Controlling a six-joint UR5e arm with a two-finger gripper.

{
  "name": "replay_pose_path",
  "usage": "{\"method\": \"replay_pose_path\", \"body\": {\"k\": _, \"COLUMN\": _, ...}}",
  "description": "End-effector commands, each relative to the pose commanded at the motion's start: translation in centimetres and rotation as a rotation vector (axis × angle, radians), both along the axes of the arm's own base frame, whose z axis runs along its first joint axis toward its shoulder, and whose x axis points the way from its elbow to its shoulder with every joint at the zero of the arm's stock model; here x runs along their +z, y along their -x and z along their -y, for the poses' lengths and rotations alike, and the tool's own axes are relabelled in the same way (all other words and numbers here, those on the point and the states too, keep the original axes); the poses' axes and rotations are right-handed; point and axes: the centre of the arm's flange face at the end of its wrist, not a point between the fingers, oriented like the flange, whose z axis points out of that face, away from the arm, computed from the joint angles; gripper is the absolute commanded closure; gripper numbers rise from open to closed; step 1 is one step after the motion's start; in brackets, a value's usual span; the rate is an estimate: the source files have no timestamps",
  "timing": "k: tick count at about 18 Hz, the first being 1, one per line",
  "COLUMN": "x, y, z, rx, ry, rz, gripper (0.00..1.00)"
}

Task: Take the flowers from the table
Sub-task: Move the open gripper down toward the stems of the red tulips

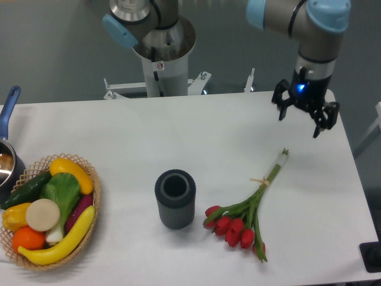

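On the desk (178, 137), a basket (95, 196) is placed left, a cup (175, 198) centrally, the flowers (247, 208) right; the end effector (302, 121) is positioned behind them.

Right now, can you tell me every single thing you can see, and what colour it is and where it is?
table: one, white, fills most of the view
flowers: one bunch, red tulips on green stems with a tan tie, lying right of centre near the front
cup: one, dark grey, ribbed, upright in the middle, left of the tulips
basket: one, tan wicker, front left corner
fruit and vegetables: a colourful pile, yellow, green, orange, purple and cream, inside the wicker
pot: one, dark with a blue handle, left edge, partly cut off
arm: one, grey with light blue joints, top right
end effector: one, black, open, above the back right of the tabletop, holding nothing
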Motion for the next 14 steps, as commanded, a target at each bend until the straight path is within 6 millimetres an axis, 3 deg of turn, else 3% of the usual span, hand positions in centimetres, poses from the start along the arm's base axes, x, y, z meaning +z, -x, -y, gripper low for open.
{"method": "replay_pose_path", "body": {"k": 4, "x": -3.9, "y": -0.3, "z": -2.5, "rx": 0.035, "ry": 0.018, "rz": 0.076, "gripper": 0.00}}
{"method": "replay_pose_path", "body": {"k": 6, "x": -4.8, "y": -0.3, "z": -4.0, "rx": 0.054, "ry": 0.016, "rz": 0.085, "gripper": 0.00}}
{"method": "replay_pose_path", "body": {"k": 10, "x": -6.1, "y": 0.1, "z": -4.7, "rx": 0.045, "ry": 0.003, "rz": 0.053, "gripper": 0.00}}
{"method": "replay_pose_path", "body": {"k": 14, "x": -9.1, "y": 0.3, "z": -6.0, "rx": 0.027, "ry": 0.022, "rz": 0.090, "gripper": 0.00}}
